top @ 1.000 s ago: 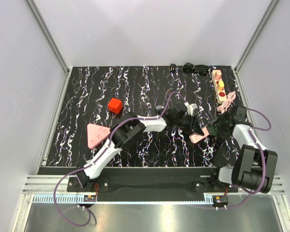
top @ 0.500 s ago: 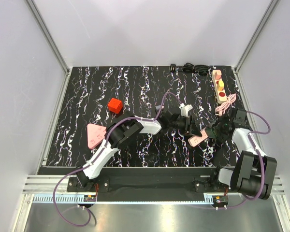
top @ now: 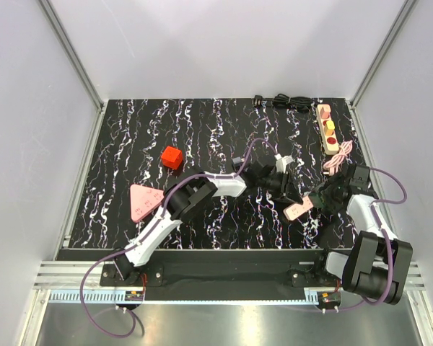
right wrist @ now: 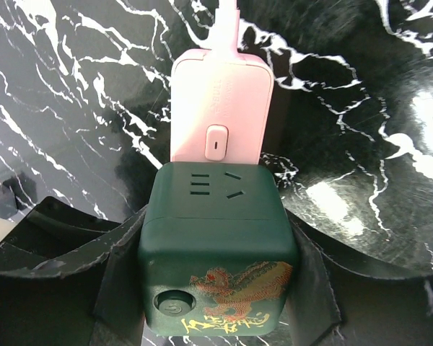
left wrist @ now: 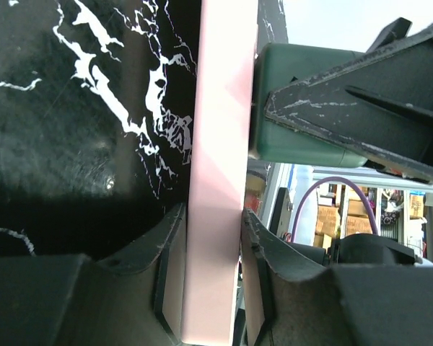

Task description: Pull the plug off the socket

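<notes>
My left gripper (top: pixel 289 197) is shut on a flat pink bar (top: pixel 297 210), its pads on the bar's two wide faces (left wrist: pixel 216 180). A dark green cube plug (right wrist: pixel 216 245) with a gold and red dragon print sits against the pink bar (right wrist: pixel 220 115), which has a small button and a pink cord. My right gripper (top: pixel 322 196) is shut on the cube's sides; the cube also shows in the left wrist view (left wrist: pixel 303 108). The beige socket strip (top: pixel 327 128) with red and yellow round outlets lies at the back right, apart from both grippers.
A pink cord (top: pixel 339 155) loops near the beige strip. A black cable (top: pixel 285 102) lies along the back edge. A red cube (top: pixel 172 157) and a pink triangle (top: pixel 143 201) sit on the left of the black marbled table (top: pixel 130 144).
Both grippers shifted a little left and then back right, still holding the pink bar and the green cube together. The right wrist has moved slightly nearer the front edge.
</notes>
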`<act>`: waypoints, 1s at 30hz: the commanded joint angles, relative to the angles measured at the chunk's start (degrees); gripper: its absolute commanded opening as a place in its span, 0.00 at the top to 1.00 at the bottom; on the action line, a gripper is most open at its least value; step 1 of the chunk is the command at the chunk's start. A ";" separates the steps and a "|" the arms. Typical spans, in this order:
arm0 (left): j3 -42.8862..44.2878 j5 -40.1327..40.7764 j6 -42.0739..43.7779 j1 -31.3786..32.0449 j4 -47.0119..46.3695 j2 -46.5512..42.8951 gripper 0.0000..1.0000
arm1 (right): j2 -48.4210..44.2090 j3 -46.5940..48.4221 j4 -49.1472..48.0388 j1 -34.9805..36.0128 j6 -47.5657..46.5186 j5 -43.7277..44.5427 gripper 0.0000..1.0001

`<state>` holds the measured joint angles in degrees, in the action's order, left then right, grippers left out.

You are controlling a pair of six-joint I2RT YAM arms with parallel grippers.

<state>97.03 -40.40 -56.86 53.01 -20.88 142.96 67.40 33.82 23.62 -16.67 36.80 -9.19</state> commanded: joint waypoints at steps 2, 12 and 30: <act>2.45 10.86 2.02 -0.10 15.51 4.88 1.00 | -4.20 1.50 3.18 0.67 0.91 -4.61 1.00; 10.71 14.47 2.72 0.60 29.22 8.74 1.00 | -11.58 4.85 9.69 0.67 1.88 -2.15 1.00; -0.35 0.50 2.72 1.30 -3.81 3.65 0.45 | -7.72 3.01 7.85 0.67 1.26 -9.71 1.00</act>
<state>98.91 -44.47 -56.14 54.11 -22.81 144.97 60.42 35.46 32.99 -17.04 36.82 -8.38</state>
